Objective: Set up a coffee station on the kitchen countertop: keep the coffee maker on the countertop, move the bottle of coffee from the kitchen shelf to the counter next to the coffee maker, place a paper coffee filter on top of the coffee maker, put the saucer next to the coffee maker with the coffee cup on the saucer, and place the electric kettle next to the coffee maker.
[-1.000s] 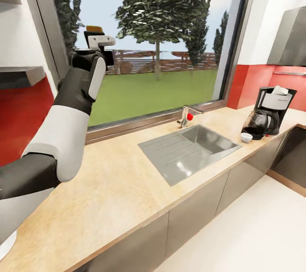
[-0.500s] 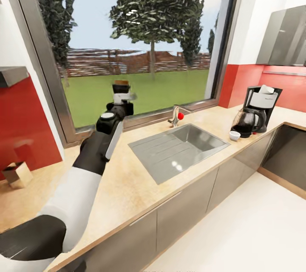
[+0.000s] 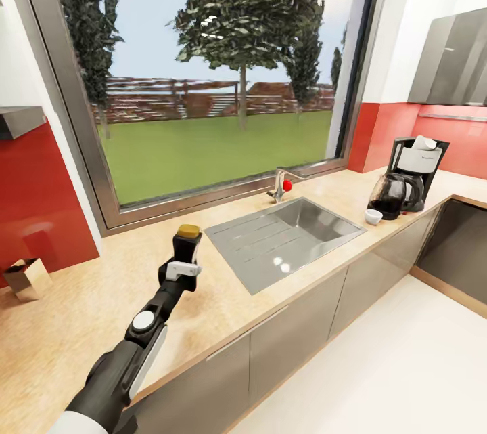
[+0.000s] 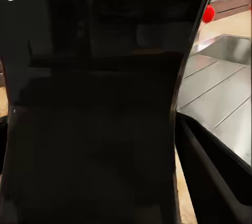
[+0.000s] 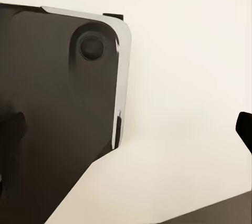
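Coffee bottle, dark with mustard-yellow cap (image 3: 187, 237), sits upright, clamped in the left gripper (image 3: 182, 265); forearm extends low over the beige countertop (image 3: 81, 312), beside the steel sink (image 3: 284, 237).

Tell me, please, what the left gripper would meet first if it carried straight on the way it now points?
Probably the window sill: the left gripper, shut on the bottle of coffee, points across bare countertop beside the sink. Depth is unclear.

A dark bottle (image 4: 94, 103) crowds the left wrist camera, its edges cut off and its label too dim to read. The left gripper (image 3: 184, 254) hides only the bottle's lower part from the head camera, leaving its dark upper body and mustard-yellow cap (image 3: 188, 231) visible. The cup (image 3: 373, 216) beside the coffee maker (image 3: 414, 173) is too small to show a saucer.
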`<state>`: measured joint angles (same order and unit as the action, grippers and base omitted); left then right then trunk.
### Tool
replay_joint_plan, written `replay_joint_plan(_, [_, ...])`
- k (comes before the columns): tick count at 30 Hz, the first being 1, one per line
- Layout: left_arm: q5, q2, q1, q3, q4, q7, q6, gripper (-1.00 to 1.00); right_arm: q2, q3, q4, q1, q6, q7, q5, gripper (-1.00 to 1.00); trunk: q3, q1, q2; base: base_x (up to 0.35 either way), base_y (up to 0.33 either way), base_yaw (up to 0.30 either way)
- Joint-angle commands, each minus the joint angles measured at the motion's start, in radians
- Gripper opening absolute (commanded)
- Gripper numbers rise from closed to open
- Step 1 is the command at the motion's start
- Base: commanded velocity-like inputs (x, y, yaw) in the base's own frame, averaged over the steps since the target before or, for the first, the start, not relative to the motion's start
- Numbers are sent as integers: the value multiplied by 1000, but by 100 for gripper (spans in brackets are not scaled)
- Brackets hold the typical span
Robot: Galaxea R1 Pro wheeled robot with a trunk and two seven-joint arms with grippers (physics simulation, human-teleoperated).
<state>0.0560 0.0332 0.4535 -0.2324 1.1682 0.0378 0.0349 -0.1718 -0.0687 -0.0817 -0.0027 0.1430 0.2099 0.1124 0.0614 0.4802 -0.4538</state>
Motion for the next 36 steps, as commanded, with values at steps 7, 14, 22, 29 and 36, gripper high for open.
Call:
replay_joint_plan(7, [-11, -26, -47, -31, -54, 17, -34, -100, -14, -11, -1, 0, 7, 3, 12, 100, 2, 0, -2, 96, -15, 0])
replay_joint_plan(14, [-33, -30, -58, -40, -57, 41, -41, -100, -16, -13, 0, 0, 7, 2, 12, 100, 2, 0, -2, 287, -129, 0])
replay_joint_plan(22, [-30, -29, -63, -40, -58, 42, -63, -100, -16, -13, 1, 0, 7, 2, 12, 100, -1, 0, -2, 234, -193, -127])
replay_joint_plan(29, [-30, -30, -89, -41, -57, 42, -98, -100, -15, -18, 0, 0, 6, 3, 12, 100, -2, 0, -2, 112, -257, -278])
replay_joint_plan(36, [-21, -32, -90, -41, -58, 42, -101, -100, -15, -22, 0, 0, 6, 3, 12, 100, -2, 0, -2, 170, -247, -281])
